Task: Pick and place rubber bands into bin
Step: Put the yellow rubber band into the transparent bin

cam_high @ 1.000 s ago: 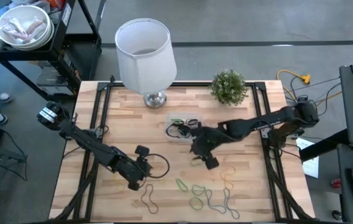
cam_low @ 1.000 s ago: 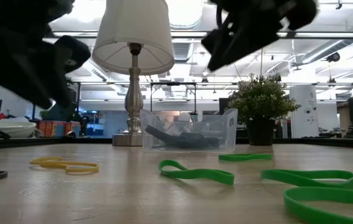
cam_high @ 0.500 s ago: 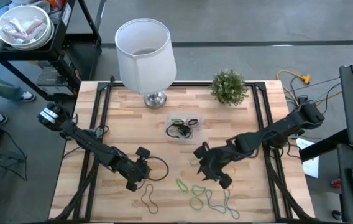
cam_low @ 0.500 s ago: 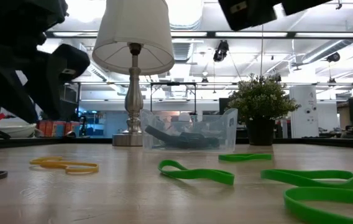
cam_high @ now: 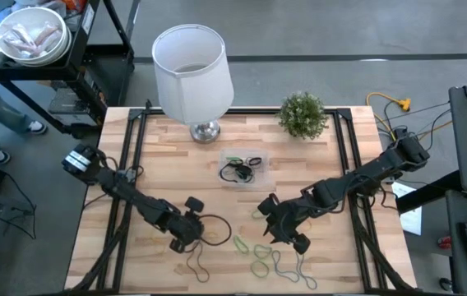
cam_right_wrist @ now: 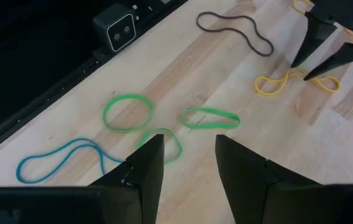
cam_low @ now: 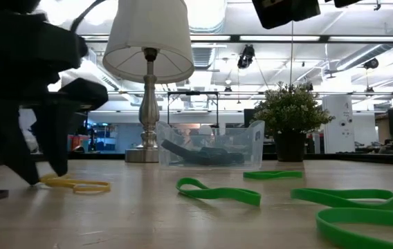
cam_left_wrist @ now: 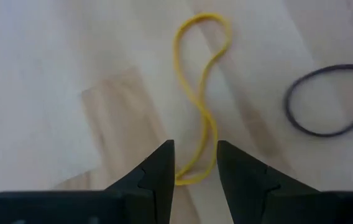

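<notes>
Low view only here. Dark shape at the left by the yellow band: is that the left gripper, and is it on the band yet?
Observer: Yes, left gripper. Its wrist view shows the fingers apart, straddling one end of the yellow band, not pinching it.
Operator: Right gripper? I only see its top edge.
Observer: The high view puts the right gripper over the front middle of the table, open, nothing between its fingers.
Operator: What's under it?
Observer: Its wrist view shows a flattened green band just ahead of the fingertips.
Operator: Bin contents?
Observer: From above, the bin holds a tangle of dark bands.
</notes>
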`<state>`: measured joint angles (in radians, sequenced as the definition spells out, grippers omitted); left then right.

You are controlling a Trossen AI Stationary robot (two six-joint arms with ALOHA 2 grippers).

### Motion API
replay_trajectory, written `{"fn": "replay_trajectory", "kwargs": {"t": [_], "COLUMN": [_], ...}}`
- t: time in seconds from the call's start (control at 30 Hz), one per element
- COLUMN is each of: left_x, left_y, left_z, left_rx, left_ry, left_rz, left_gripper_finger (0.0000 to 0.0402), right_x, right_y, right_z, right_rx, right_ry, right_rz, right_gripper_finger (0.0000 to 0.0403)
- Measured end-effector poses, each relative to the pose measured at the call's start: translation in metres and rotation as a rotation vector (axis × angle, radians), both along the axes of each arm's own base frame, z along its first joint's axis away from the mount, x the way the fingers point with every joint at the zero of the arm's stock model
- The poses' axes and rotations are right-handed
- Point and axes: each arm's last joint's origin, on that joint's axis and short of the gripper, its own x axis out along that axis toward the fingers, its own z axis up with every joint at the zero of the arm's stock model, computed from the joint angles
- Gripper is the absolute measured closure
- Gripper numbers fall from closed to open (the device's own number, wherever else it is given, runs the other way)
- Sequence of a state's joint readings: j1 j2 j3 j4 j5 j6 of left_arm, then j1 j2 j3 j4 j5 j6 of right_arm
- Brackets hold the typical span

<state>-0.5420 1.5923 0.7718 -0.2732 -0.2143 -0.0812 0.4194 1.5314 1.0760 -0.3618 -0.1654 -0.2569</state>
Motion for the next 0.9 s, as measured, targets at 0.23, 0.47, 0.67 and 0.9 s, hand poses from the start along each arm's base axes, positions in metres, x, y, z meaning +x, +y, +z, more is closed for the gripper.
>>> {"fn": "replay_trajectory", "kwargs": {"t": [0.23, 0.47, 0.67, 0.9], "left_x": [0.006, 0.01, 0.021, 0.036], "left_y": [0.015, 0.017, 0.011, 0.004], "left_z": [-0.002, -0.004, -0.007, -0.014], "left_rx": [-0.137, -0.151, -0.099, -0.029], "left_ry": [0.082, 0.119, 0.202, 0.323], "left_rz": [0.122, 0.127, 0.128, 0.139], "left_gripper_finger": [0.0297, 0.0297, 0.0297, 0.0297], "right_x": [0.0, 0.0, 0.0, -0.003], "right_y": [0.0, 0.0, 0.0, -0.001], "right_z": [0.0, -0.001, -0.002, -0.01], "right_rx": [0.001, 0.011, 0.009, 0.006], "right_ry": [0.001, 0.011, 0.015, 0.024], "right_rz": [-0.002, -0.015, -0.015, -0.016], "right_gripper_finger": [0.0266, 0.0271, 0.027, 0.0276]}}
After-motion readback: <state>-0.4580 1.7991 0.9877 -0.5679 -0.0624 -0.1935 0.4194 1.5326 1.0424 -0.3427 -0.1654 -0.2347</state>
